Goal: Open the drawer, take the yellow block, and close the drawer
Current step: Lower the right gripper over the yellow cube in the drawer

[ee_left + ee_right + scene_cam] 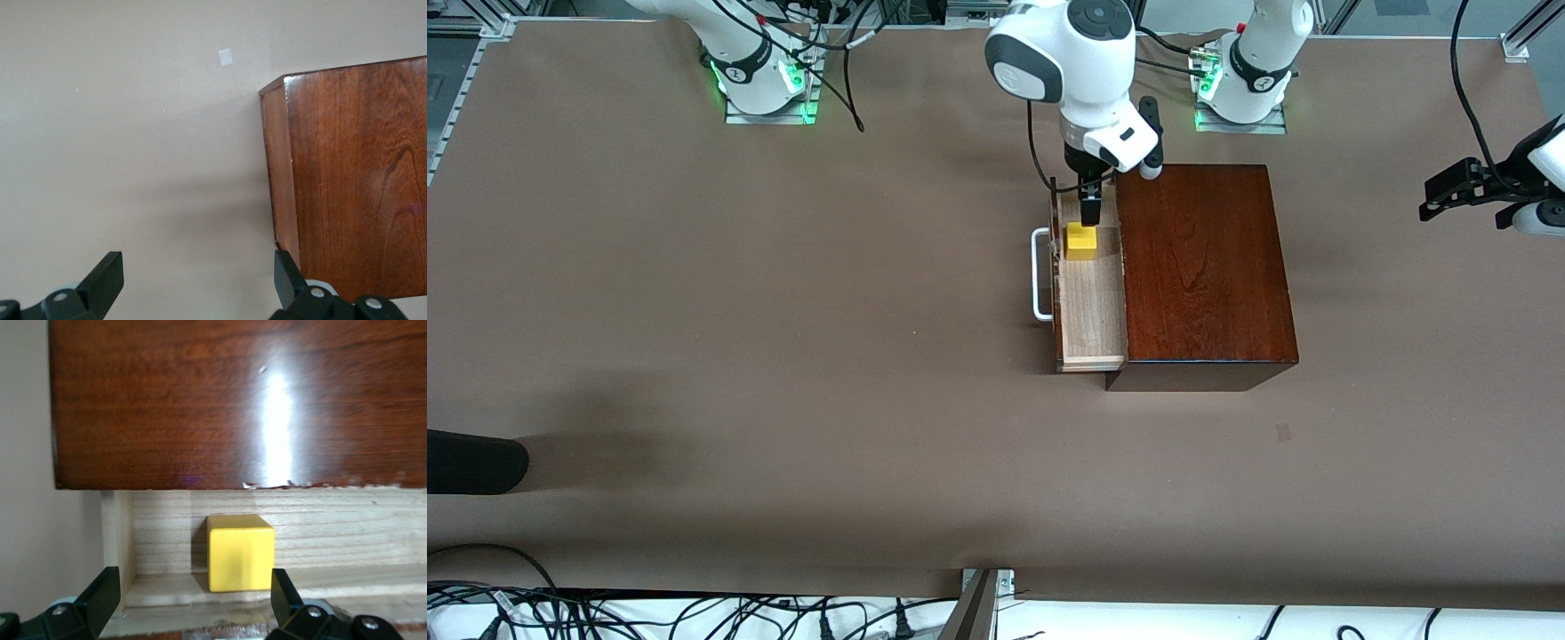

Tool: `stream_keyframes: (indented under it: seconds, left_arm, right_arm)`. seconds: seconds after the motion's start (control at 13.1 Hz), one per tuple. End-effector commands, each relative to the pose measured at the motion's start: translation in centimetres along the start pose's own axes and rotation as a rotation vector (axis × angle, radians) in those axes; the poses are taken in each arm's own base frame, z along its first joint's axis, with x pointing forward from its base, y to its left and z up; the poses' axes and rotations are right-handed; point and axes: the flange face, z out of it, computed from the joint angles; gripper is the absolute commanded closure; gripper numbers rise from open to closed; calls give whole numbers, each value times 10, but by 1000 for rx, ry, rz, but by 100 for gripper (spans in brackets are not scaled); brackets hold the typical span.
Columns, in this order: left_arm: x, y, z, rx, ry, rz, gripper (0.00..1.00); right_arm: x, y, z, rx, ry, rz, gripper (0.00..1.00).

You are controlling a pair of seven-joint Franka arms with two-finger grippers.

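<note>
The yellow block (1082,241) is sitting in the pulled-out drawer (1092,307), at the end farther from the front camera, beside the wooden box (1200,267). The right gripper (1089,212) is hanging directly over it, fingers spread wide to straddle it — nothing gripped yet. The left gripper (199,283) is moving, also open, above bare table (133,133) — clear of the work.
</note>
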Motion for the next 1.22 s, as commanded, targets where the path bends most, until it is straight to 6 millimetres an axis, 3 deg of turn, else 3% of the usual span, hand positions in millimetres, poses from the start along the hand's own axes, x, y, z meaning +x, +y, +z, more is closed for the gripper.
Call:
stream_keyframes:
  seconds: [0.0, 0.23, 0.53, 0.61, 1.15]
  left_arm:
    - [6, 28, -11, 45, 22, 71, 0]
    - [5, 43, -12, 45, 2, 100, 0]
    - [17, 42, -15, 43, -2, 107, 0]
    - [20, 43, -24, 43, -2, 107, 0]
    - [14, 63, -30, 40, -41, 111, 0]
  right_arm:
    - [3, 8, 11, -27, -17, -62, 0]
    - [2, 13, 9, -52, -22, -78, 0]
    - [3, 19, 28, -59, -5, -74, 0]
    - [3, 20, 32, -59, -2, -72, 0]
    - [0, 27, 53, -66, 7, -59, 0]
